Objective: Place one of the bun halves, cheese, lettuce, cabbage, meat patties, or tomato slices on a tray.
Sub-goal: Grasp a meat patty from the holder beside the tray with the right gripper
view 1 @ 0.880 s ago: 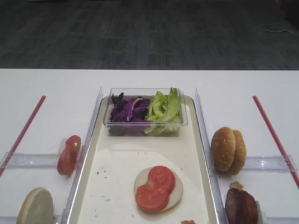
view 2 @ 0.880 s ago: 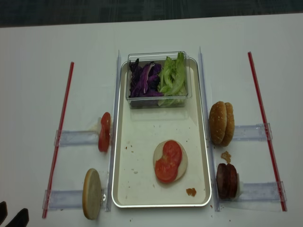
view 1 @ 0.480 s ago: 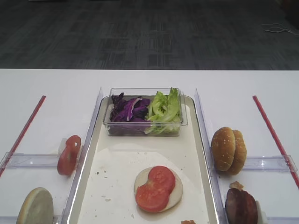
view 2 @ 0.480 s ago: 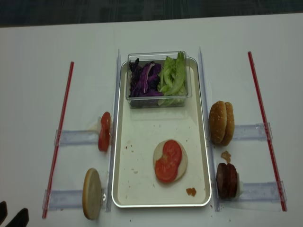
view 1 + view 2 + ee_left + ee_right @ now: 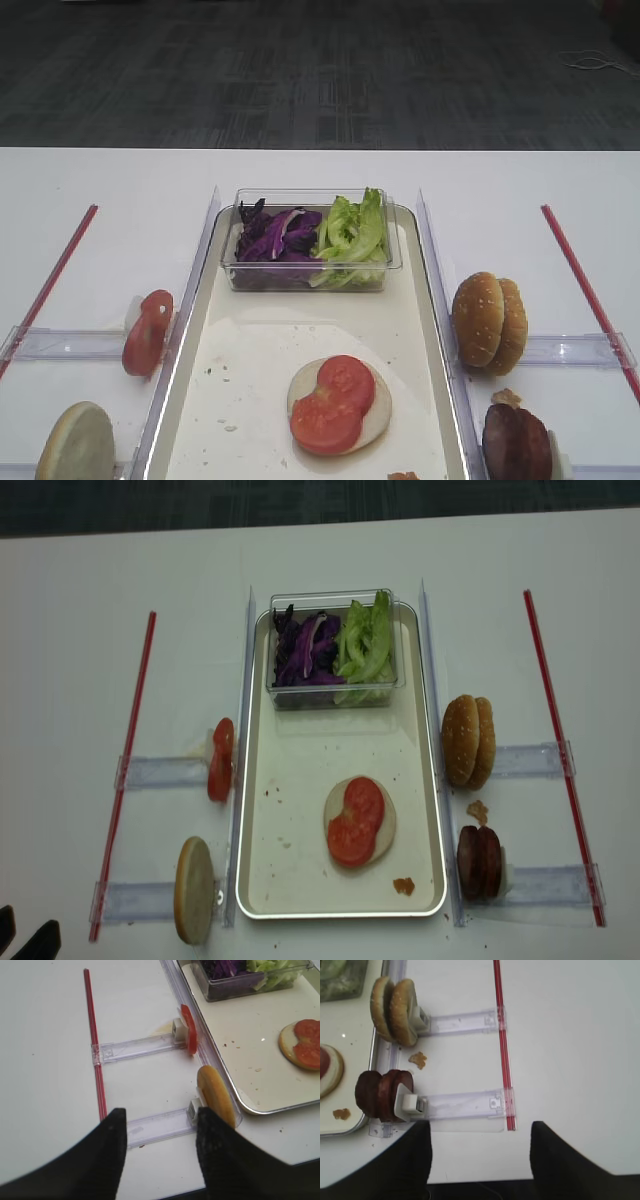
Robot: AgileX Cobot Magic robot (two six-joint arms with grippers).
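Note:
The long cream tray (image 5: 300,765) holds a flat bun half (image 5: 385,825) topped with two tomato slices (image 5: 356,822). At its far end a clear box holds purple cabbage (image 5: 305,648) and lettuce (image 5: 365,640). Two meat patties (image 5: 380,1094) stand on edge right of the tray, with two bun halves (image 5: 394,1010) beyond them. On the left stand a tomato slice (image 5: 188,1035) and a bun half (image 5: 216,1094). No cheese shows. My left gripper (image 5: 161,1110) hangs open over the near left table, and my right gripper (image 5: 479,1125) open near the front edge. Both are empty.
Clear plastic holder rails (image 5: 160,772) (image 5: 545,885) lie on both sides of the tray. Red strips (image 5: 125,770) (image 5: 560,750) run along the table's outer left and right. A crumb (image 5: 403,885) lies in the tray's near right corner, another (image 5: 418,1059) beside the patties.

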